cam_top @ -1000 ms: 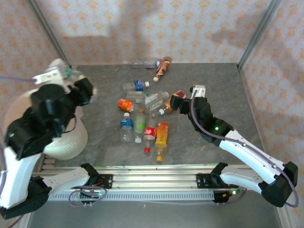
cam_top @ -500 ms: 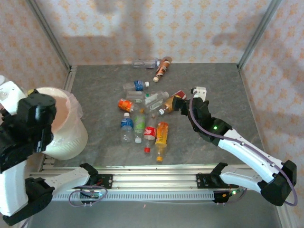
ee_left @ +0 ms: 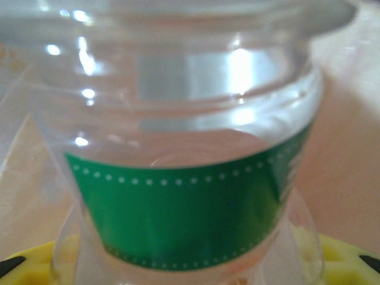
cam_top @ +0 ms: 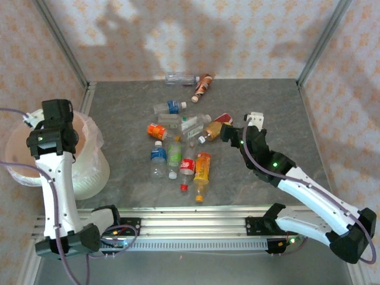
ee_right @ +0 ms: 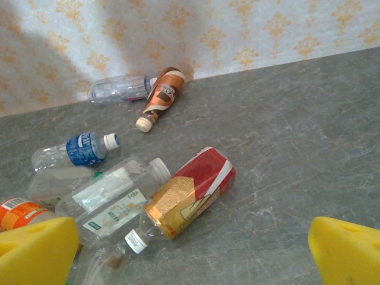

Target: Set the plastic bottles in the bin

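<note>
Bottle [ee_left: 189,219] between left hand [ee_left: 190,274] fingers [ee_left: 29,261]

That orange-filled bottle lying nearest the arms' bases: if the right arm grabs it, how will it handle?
The orange-filled bottle looks full, so probably heavier than the clear blue-labelled bottle nearby. Lying on its side on the flat table, it may roll if nudged. Its smooth round body could slip in the jaws.

You are working in a robot test cell, a lab set-up rather than a lived-in room. A left arm [cam_top: 59,181] and a right arm [cam_top: 312,195] are bolted to a slotted aluminium rail [cam_top: 190,228] at the edge of a grey stone-look table [cam_top: 279,101]. Bare metal posts [cam_top: 323,38] frame flat panels of orange-patterned wallpaper [cam_top: 237,35].
</note>
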